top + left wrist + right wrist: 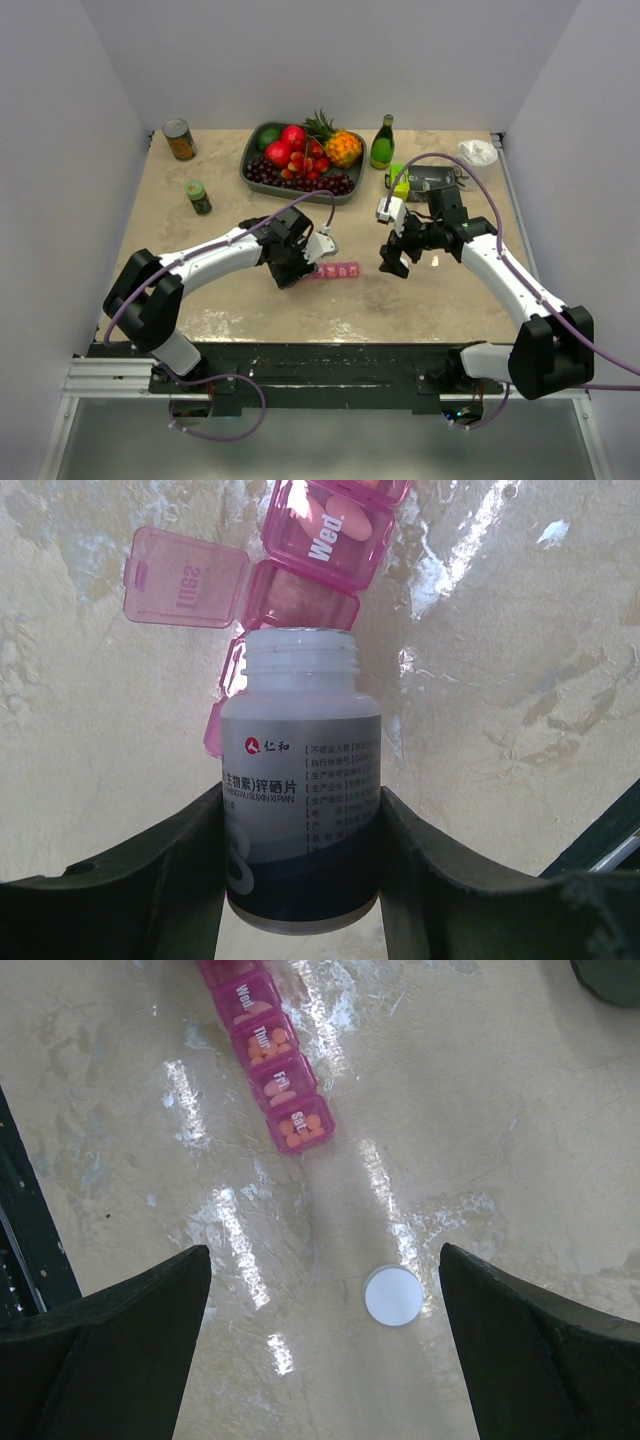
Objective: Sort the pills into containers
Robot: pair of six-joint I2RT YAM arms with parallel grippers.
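My left gripper is clamped on an uncapped white pill bottle, one dark finger on each side of its printed label. The bottle's mouth points at the pink pill organiser, which lies flat on the mottled beige table near the middle, between the two arms. The hinged lid marked Tue stands flipped open to the side, and the bottle mouth sits right at that open compartment; I cannot tell whether they touch. The compartments marked Wed, Thu, Fri and Sat show orange pills through their lids. My right gripper hangs above the table with its fingers spread wide and holding nothing. A round white cap lies on the table below it, near the Sat end of the strip but apart from it.
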